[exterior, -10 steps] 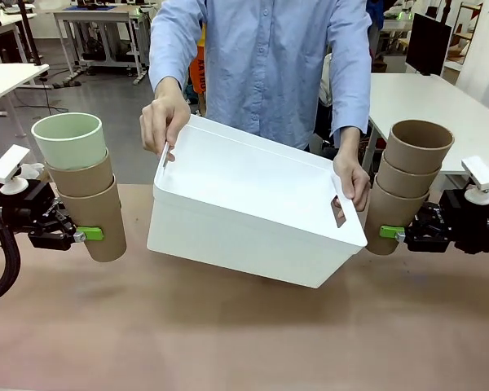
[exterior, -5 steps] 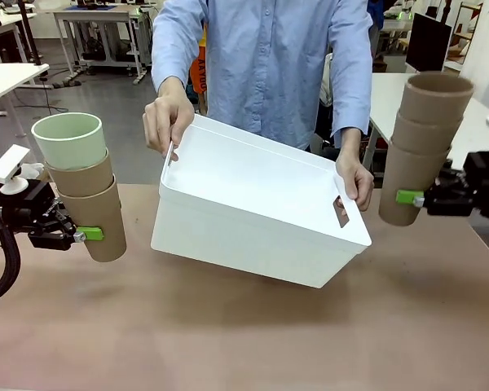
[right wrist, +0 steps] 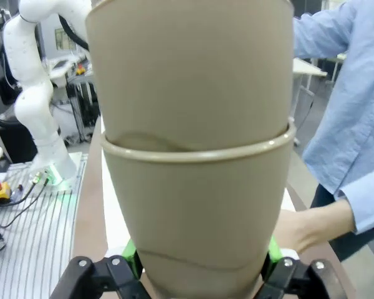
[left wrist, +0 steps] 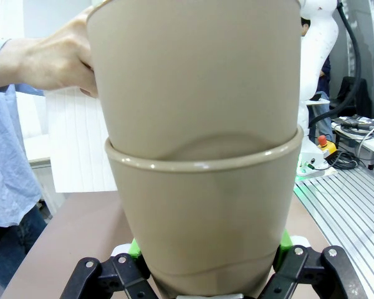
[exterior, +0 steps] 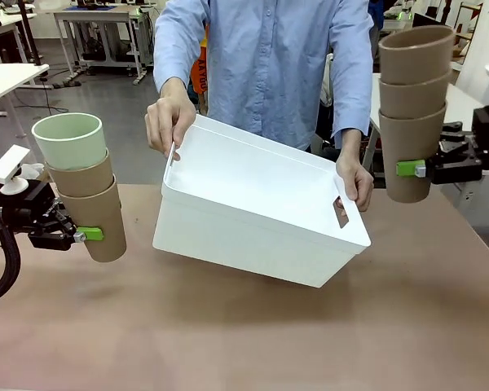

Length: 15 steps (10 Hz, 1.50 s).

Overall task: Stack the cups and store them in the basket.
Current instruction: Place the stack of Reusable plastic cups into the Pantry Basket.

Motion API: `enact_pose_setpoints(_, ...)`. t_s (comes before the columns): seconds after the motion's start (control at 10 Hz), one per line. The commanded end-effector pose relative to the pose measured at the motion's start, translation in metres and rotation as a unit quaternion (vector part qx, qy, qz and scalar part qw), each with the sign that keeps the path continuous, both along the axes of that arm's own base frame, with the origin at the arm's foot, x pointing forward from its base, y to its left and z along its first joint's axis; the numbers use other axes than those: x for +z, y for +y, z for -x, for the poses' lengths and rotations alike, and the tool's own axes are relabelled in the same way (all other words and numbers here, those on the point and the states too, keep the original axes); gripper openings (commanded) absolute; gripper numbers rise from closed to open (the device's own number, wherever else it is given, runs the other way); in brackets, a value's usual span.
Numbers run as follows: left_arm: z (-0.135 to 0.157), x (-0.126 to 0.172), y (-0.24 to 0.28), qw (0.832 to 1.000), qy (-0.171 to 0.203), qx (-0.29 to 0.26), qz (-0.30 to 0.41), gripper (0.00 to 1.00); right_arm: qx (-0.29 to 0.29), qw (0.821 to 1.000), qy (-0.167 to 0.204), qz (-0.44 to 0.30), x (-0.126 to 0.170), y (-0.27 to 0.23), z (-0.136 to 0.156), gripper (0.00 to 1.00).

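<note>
Table: brown top, foreground.

Left gripper: low at left, clear of table, clamped on bottom cup of left stack. Two tan cups, mint cup nested on top, stack leaning slightly.

Right gripper: higher, at right, clamped on bottom cup of right stack. Three tan cups, near upright, well above table.

Between stacks: white basket off table, tilted, opening toward robot.

Person's hands grip its short ends: one hand at left handle, other hand at right handle.

Behind: blue shirt.
</note>
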<state>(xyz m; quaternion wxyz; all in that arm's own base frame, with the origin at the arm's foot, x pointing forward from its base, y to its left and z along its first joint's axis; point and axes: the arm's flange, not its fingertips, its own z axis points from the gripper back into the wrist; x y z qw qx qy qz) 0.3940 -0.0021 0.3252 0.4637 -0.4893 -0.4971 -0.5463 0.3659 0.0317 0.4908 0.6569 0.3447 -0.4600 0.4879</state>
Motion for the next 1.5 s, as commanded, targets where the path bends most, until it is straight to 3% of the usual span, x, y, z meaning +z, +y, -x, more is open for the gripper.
enact_pose_setpoints(0.0, 0.001, 0.004, -0.001, 1.000, -0.007, -0.002, 0.003, 0.85, -0.002, 0.998, 0.012, 0.057, 0.034, 0.030, 0.000, 0.85)
enact_pose_setpoints(0.3, 0.001, 0.004, -0.001, 1.000, -0.007, -0.002, 0.003, 0.85, 0.000, 0.991, 0.017, 0.136, 0.056, 0.078, -0.005, 0.85)
enact_pose_setpoints(0.5, 0.001, 0.004, -0.001, 1.000, -0.007, -0.002, 0.003, 0.85, 0.002, 0.984, 0.023, 0.179, 0.055, 0.111, -0.015, 0.85)
enact_pose_setpoints(1.0, 0.001, 0.004, -0.001, 1.000, -0.007, -0.002, 0.003, 0.85, 0.012, 0.965, 0.054, 0.255, 0.020, 0.191, -0.049, 0.85)
enact_pose_setpoints(1.4, 0.001, 0.004, -0.001, 1.000, -0.007, -0.002, 0.003, 0.85, 0.015, 0.944, 0.068, 0.324, -0.019, 0.236, -0.056, 0.85)
